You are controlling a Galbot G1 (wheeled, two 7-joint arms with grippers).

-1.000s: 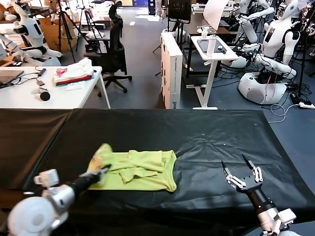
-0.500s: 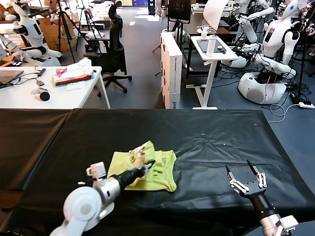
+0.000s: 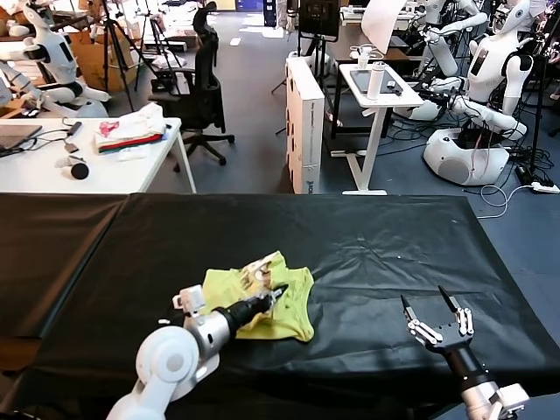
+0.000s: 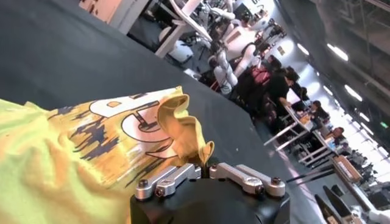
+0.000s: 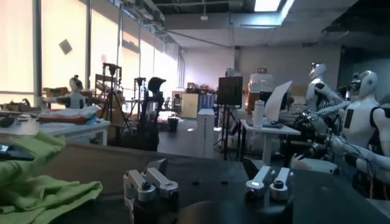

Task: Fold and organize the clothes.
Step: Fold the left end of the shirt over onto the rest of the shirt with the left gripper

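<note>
The lime yellow-green T-shirt [image 3: 278, 308] lies crumpled on the black table [image 3: 367, 245], near its front middle. My left gripper [image 3: 275, 292] is shut on a fold of the shirt and holds that fold raised over the rest of it. In the left wrist view the pinched fold [image 4: 183, 131] stands up between the closed fingers, and the white print [image 4: 131, 119] shows on the turned-over cloth. My right gripper [image 3: 435, 315] is open and empty above the table's front right. The shirt also shows in the right wrist view [image 5: 42, 192].
A white table [image 3: 114, 166] behind at the left carries a stack of folded garments [image 3: 131, 131]. Chairs, a white desk [image 3: 381, 87] and parked robots stand beyond the black table. Bare black cloth lies to the right and behind the shirt.
My left gripper has carried the shirt's left edge to the right, over the rest of the shirt, doubling it up. My right gripper has drawn slightly back towards the front edge.
</note>
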